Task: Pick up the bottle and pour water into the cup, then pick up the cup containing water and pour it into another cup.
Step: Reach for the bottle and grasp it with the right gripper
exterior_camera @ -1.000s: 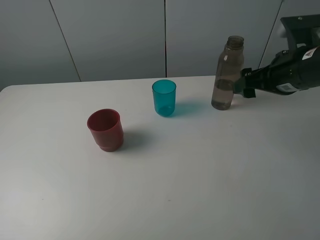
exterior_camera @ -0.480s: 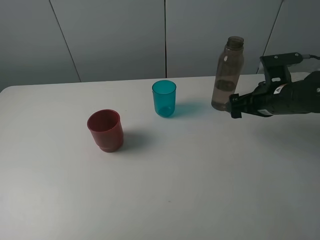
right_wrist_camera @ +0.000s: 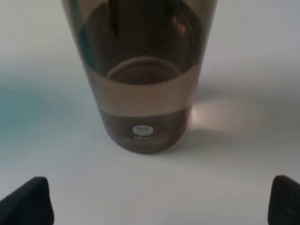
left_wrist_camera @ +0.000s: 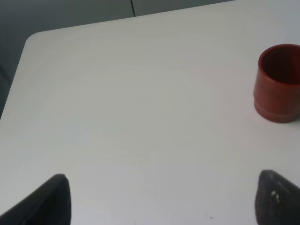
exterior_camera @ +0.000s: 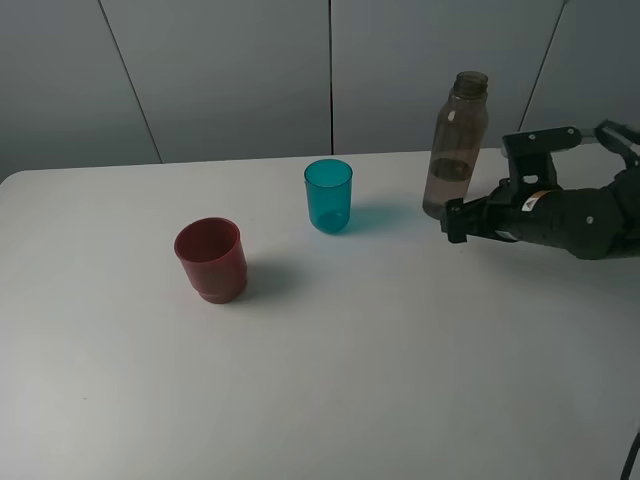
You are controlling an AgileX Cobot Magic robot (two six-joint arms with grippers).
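Right wrist view, read together with the exterior high view: the bottle stands upright on the white table, long axis vertical, with dark liquid filling its lower part and its neck open at the top. The right gripper is levelled low at the bottle's base, its jaws spread wide. The two dark fingertips show at opposite edges of the wrist picture, and the bottle lies ahead of them, close to the line midway between the tips. The bottle is not yet between the fingers; a strip of bare table separates its base from the tips. The relation that governs the next move is therefore a short straight advance along the gripper's own axis, so that the fingers pass either side of the upright body before they close across its width. The right arm is much the nearer; the left gripper, jaws likewise spread and holding nothing, hangs over the far left of the table near the red cup. The teal cup stands between the red cup and the bottle, well apart from both, and is judged to be the first pouring target.
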